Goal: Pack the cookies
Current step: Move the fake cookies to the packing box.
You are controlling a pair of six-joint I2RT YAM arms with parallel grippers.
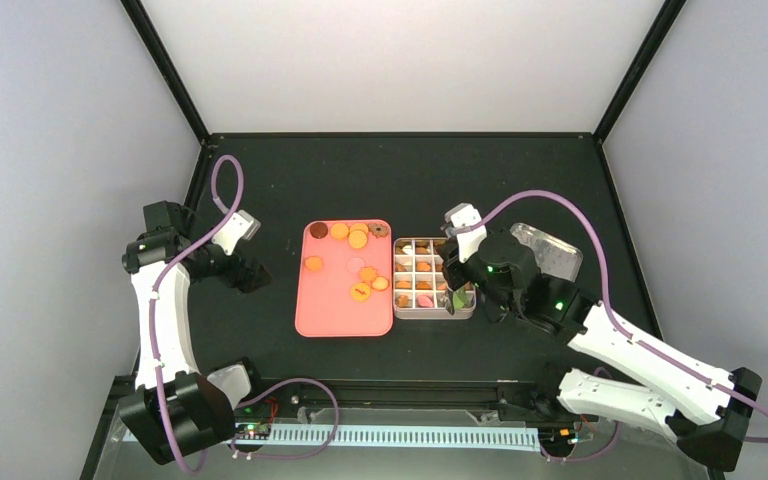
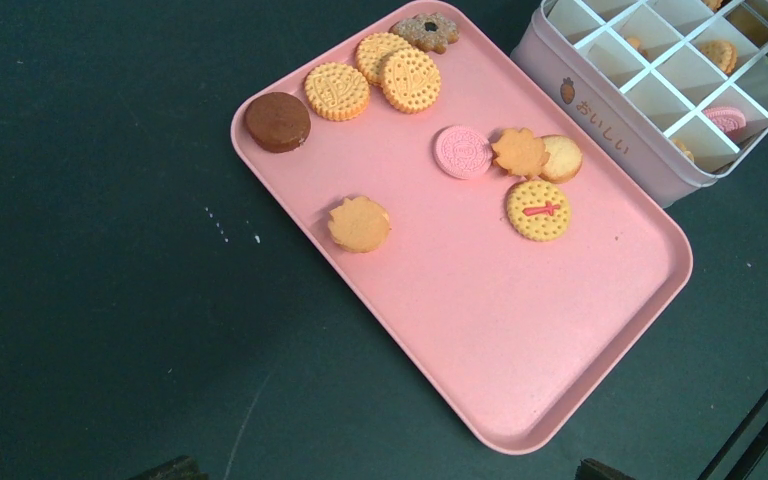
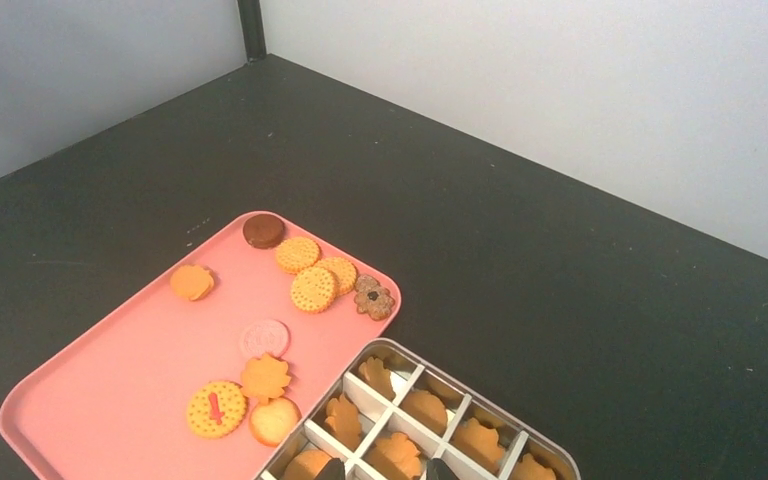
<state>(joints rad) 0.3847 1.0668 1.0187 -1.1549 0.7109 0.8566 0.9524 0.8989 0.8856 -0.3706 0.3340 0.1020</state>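
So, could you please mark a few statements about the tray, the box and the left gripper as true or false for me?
1. Exactly one pink cookie lies on the pink tray. True.
2. In the top view, the divided box stands left of the tray. False: it stands on the tray's right.
3. The dark brown round cookie lies near a tray corner. True.
4. The left gripper grips a cookie. False: it is open and empty, off the tray's left side.
5. All the box's compartments are empty. False: several hold cookies.
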